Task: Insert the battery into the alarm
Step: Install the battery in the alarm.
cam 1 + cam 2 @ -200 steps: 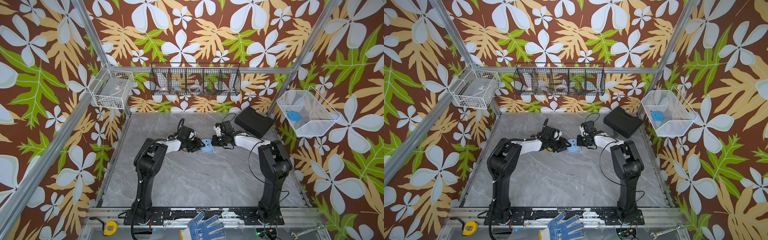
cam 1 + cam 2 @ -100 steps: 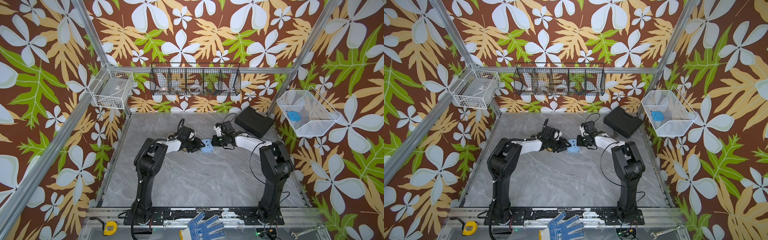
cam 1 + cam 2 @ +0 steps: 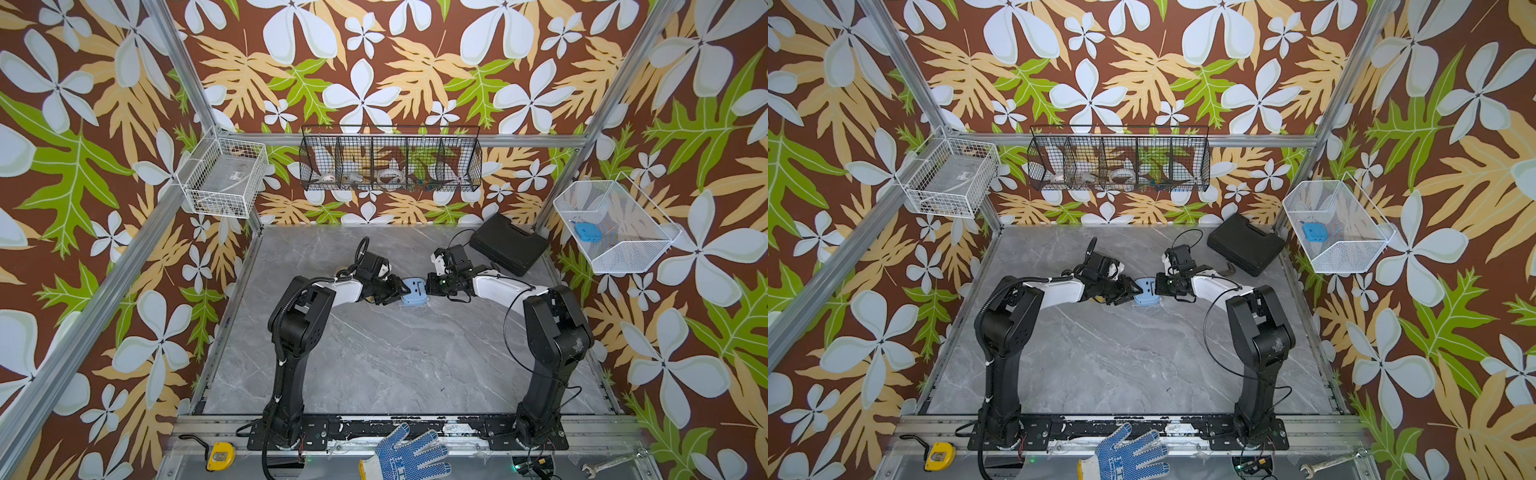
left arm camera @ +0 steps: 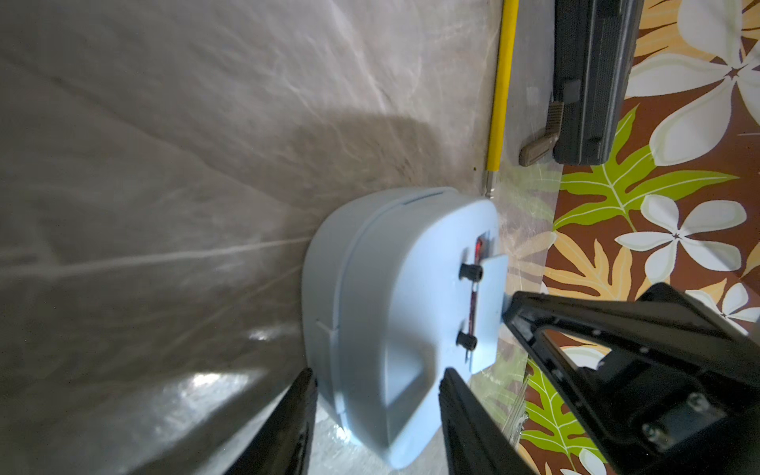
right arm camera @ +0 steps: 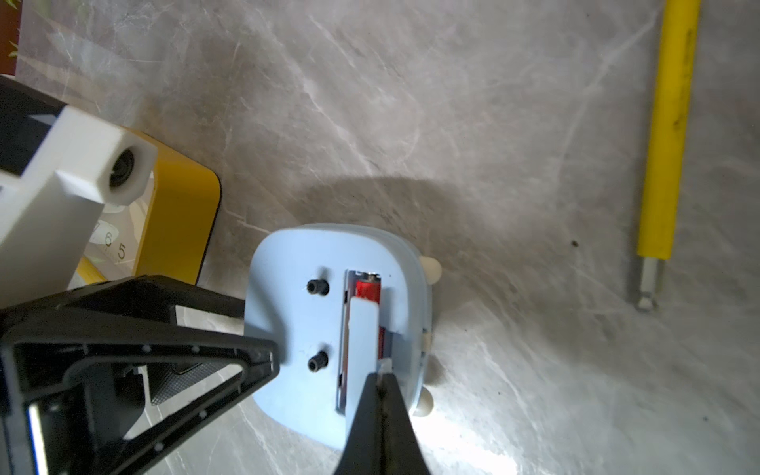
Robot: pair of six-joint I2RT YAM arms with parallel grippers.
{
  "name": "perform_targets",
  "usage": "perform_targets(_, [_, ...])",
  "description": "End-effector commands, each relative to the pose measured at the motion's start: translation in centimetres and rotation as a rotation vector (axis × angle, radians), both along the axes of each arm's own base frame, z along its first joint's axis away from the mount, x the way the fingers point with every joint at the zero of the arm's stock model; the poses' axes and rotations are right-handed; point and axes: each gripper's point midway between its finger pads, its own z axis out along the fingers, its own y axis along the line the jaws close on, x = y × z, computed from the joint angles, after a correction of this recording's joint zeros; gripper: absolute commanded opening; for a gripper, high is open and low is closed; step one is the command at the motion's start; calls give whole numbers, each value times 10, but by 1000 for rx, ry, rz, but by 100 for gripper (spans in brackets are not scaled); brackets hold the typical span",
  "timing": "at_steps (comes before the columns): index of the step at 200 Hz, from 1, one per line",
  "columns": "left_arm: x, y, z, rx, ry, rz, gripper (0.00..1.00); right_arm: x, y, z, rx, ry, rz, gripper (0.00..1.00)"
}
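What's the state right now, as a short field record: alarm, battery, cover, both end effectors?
alarm: light blue, held just above the table, back facing up
battery: red, inside the alarm
cover: lifted, not closed, partly hiding the battery
left end effector: closed on the alarm's sides
right end effector: shut, pinching the cover's end

Floral-papered walls (image 3: 374,62) enclose a grey marble tabletop (image 3: 395,353).
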Motion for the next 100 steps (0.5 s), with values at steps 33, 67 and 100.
perform_targets(33, [1, -3, 2, -14, -10, -8, 50, 8, 2, 10, 59, -41, -64, 0])
perform_targets(67, [1, -2, 0, -14, -6, -7, 50, 9, 3, 8, 74, -41, -71, 0])
perform_targets(100, [0, -3, 1, -16, -8, -9, 50, 10, 4, 6, 78, -38, -75, 0])
